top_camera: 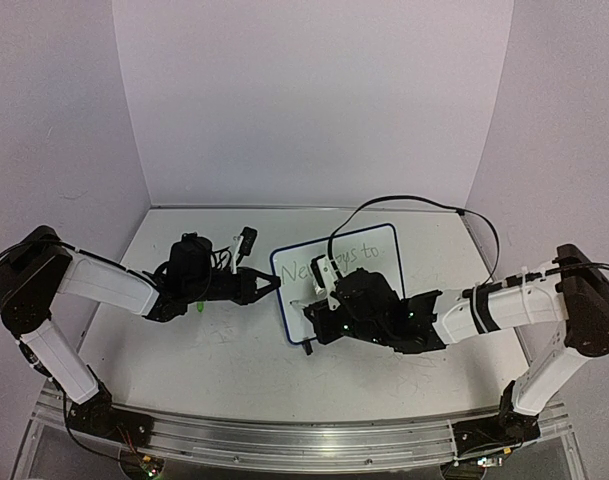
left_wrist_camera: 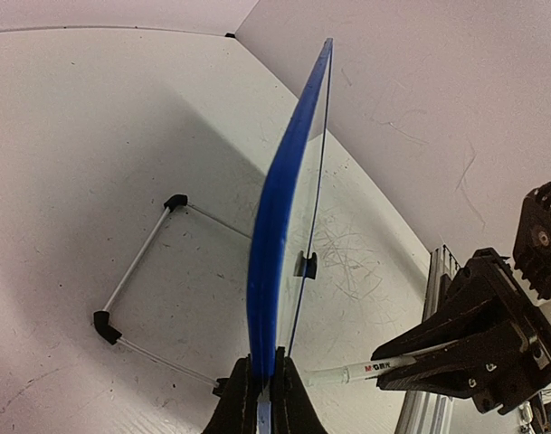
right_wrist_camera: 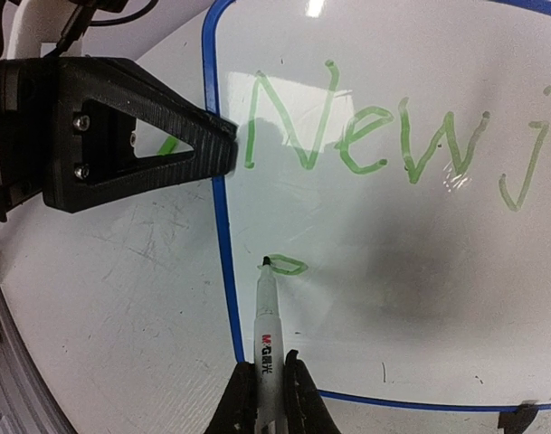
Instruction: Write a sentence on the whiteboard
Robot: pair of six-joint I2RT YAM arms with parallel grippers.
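Robot lab bench cell
A left arm and a right arm are sitting bolted to an aluminium rail edging a scuffed white tabletop, with plain white panels enclosing three sides.

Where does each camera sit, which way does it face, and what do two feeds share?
Top external: above, behind the bases, looking down on the whiteboard; both arms show.
Left wrist: looks along the whiteboard's rim; left end effector pinches it.
Right wrist: looks down the marker in the right end effector at the sentence.
Shared: both wrist views show the marker.
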